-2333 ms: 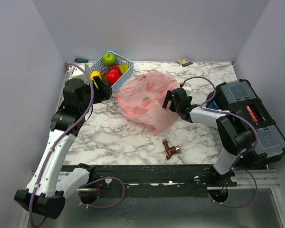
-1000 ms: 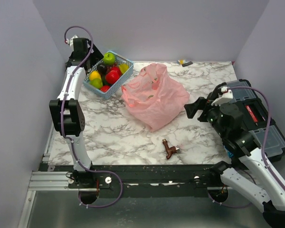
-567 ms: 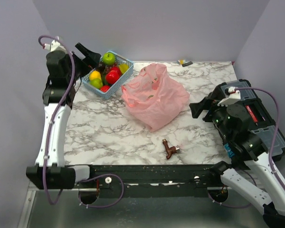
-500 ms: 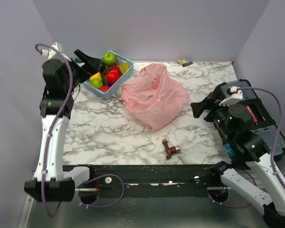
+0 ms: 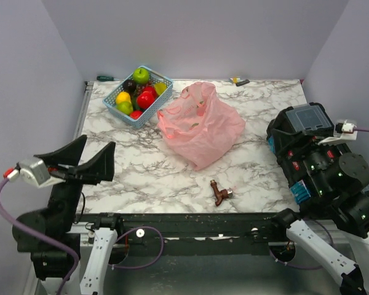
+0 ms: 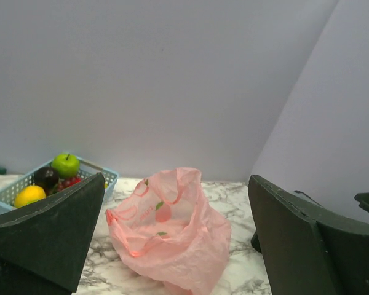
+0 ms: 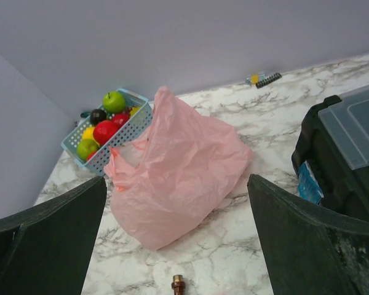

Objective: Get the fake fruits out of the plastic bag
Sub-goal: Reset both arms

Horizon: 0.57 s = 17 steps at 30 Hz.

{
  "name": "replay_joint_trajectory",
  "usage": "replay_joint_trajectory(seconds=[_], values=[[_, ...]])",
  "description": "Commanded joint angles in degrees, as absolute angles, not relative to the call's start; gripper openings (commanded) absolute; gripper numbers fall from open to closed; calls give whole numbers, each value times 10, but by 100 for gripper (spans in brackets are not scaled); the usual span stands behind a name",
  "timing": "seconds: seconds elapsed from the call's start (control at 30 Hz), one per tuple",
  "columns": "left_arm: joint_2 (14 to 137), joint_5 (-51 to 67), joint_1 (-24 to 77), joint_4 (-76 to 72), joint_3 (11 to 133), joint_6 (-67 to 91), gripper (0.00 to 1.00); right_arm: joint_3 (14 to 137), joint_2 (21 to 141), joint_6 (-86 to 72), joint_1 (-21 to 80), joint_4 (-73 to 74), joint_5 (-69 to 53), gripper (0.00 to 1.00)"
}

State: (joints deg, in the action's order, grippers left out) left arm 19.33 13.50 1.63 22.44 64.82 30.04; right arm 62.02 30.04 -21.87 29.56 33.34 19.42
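Both jaws pulled back fr plastic bag [image 5: 200,126], wide open.

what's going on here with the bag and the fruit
Nothing is being handled. The left gripper and right gripper are open and empty, well clear of the bag. The fake fruits sit in the blue basket beside the slumped plastic bag; whether any are in the bag is unclear.

— Where is the bag [image 5: 200,126]?
— In the middle of the bench [image 5: 141,166]. The basket [image 5: 133,120], with the fruits [image 5: 145,98] in it, is behind it, to the left.
— And the tap [image 5: 220,193]?
— In front of the bag. The box [image 5: 313,144] is on the right.
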Motion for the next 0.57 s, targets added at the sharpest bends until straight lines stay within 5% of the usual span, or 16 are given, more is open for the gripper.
replay_joint_trajectory(seconds=[0.0, 0.53], values=[[145, 100, 18, 246, 637, 274, 98, 653, 285, -202, 298, 373, 223, 100], [151, 78, 33, 275, 673, 281, 97, 603, 188, -212, 298, 325, 174, 100]])
